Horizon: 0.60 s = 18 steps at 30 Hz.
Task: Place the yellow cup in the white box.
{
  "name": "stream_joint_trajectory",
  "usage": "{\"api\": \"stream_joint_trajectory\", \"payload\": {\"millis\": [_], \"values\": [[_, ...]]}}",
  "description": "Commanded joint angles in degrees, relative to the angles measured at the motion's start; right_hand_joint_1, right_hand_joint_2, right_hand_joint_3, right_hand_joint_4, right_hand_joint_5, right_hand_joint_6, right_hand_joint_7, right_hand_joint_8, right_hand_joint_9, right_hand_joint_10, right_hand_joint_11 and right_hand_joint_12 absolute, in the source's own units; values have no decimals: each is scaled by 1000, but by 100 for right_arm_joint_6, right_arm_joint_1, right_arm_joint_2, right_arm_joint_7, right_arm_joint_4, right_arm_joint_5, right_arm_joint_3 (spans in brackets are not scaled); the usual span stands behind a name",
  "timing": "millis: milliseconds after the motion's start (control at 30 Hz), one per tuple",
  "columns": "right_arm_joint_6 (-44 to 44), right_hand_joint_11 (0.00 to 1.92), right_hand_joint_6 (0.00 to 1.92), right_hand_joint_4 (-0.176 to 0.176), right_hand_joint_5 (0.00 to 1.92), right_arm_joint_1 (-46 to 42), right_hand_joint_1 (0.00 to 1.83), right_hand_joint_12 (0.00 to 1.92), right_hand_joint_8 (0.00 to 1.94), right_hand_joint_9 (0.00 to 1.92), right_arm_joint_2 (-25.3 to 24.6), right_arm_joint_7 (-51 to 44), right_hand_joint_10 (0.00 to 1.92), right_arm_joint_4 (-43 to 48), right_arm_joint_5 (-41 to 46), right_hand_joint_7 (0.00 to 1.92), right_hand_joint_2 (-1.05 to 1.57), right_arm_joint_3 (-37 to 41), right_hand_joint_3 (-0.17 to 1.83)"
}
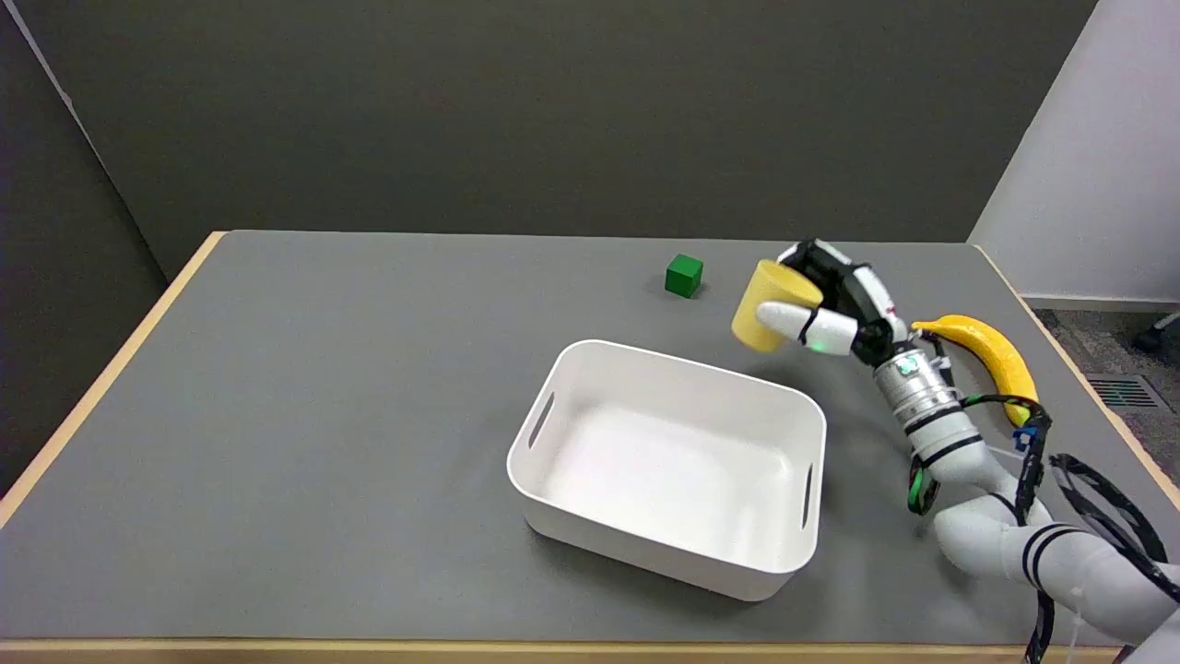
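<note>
The yellow cup (765, 300) is held tilted in the air, just beyond the far right corner of the white box (553, 516). My right hand (834, 304) grips it from the right, with fingers wrapped over its top and one across its front. The box is empty and stands on the grey table, nearer to me and to the left of the cup.
A green cube (684, 275) sits on the table just left of the cup. A banana (994, 358) lies to the right, behind my right forearm (931, 406). The grey table's (304, 397) wooden edge runs along the left and right sides.
</note>
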Motion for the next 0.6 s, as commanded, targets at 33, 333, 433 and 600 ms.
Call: {"api": "stream_joint_trajectory", "payload": {"millis": [33, 333, 433, 600], "values": [[899, 739, 1579, -123, 549, -1126, 1324, 1921, 1384, 760, 998, -1001, 1618, 3209, 14, 750, 1088, 1218, 365], [496, 857, 1559, -132, 578, -1299, 1334, 1921, 1335, 787, 1156, -1007, 1572, 4803, -135, 793, 1047, 376, 408], [-220, 868, 1550, -134, 586, -1299, 1337, 1921, 1323, 802, 1101, -1175, 1548, 5179, -275, 800, 1041, -38, 409], [-1137, 877, 1545, -137, 590, -1298, 1339, 1921, 1312, 807, 911, -1612, 1543, 5406, -401, 808, 1037, -676, 410]]}}
